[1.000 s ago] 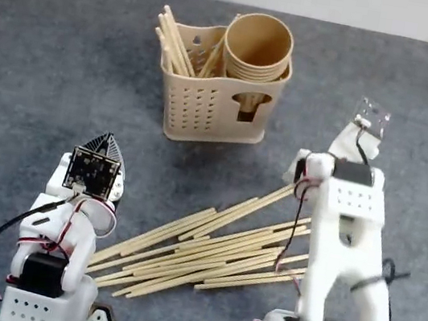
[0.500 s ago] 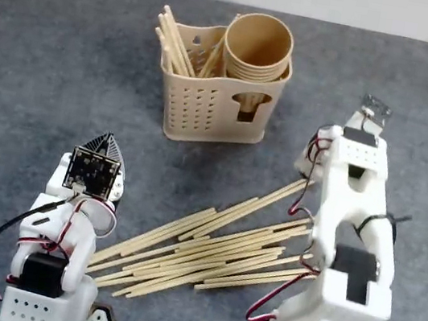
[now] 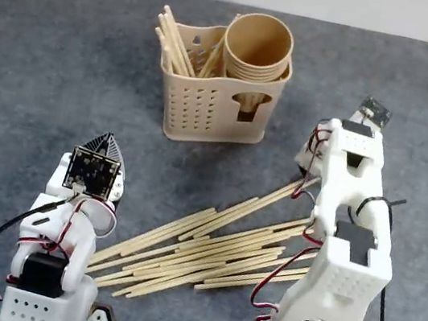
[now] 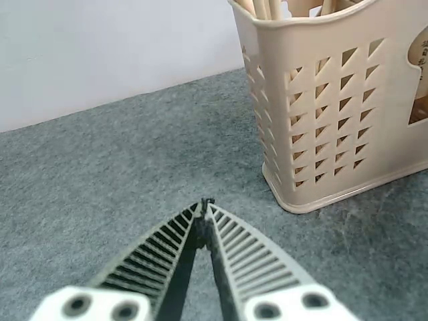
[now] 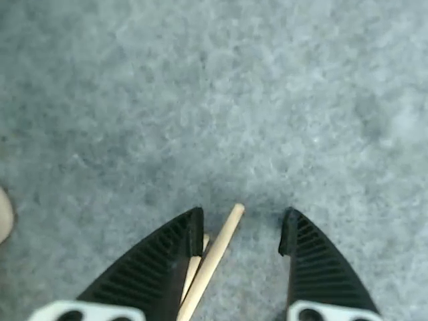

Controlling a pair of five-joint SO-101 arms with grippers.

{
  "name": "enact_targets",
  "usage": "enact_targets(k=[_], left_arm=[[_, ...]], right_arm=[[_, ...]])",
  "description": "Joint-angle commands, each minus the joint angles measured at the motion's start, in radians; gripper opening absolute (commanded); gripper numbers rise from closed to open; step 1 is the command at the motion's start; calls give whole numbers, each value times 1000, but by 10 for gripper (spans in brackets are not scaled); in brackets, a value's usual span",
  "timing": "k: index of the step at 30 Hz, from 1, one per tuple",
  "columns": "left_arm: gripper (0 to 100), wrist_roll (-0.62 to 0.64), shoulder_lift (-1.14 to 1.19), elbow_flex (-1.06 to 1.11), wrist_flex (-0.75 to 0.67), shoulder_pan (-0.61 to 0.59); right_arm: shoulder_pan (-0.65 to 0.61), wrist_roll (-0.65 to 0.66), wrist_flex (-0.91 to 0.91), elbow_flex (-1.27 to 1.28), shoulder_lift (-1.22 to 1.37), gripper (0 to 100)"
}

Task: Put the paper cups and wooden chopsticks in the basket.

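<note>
Faint print [image 4: 422,52] shows through the cut-out in the basket's side, too small to read. The beige perforated basket [image 3: 215,104] stands at 12 o'clock from the loose chopsticks [image 3: 199,252], pale sticks fanned over the grey carpet [image 3: 50,61]. Stacked tan paper cups [image 3: 258,47] fill its 3 o'clock compartment, and stored chopsticks [image 3: 176,40] lean in the 9 o'clock one. The left gripper [image 4: 204,204] is pressed together and empty. The right gripper [image 5: 241,227] is spread around one chopstick tip [image 5: 217,254] at the fan's 2 o'clock end.

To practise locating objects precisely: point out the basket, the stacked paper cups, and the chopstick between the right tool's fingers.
basket [image 3: 205,114], high view, perforated front wall.
paper cups [image 3: 258,49], high view, inside of the top cup.
chopstick [image 5: 223,241], right wrist view, shaft near its tip.
</note>
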Motion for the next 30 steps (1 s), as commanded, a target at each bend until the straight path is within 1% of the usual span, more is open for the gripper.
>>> enact_targets(k=[1,7,12,15,21,25,28,30], left_arm=[[11,-8,-7,-7,-20,-1],[11,-8,-7,-7,-20,-1],[11,-8,-7,-7,-20,-1],[11,-8,-7,-7,-20,-1],[11,-8,-7,-7,-20,-1],[11,-8,-7,-7,-20,-1],[11,-8,-7,-7,-20,-1],[11,-8,-7,-7,-20,-1]], right_arm=[[24,-9,-21,-48,5,198],[27,-9,-18,-48,18,192],[27,-9,-18,-45,18,96],[27,-9,-18,-42,18,64],[41,-11,-18,-41,16,39],[51,-68,-16,-41,16,36],[51,-66,-16,-41,13,36],[51,-66,4,-42,12,18]])
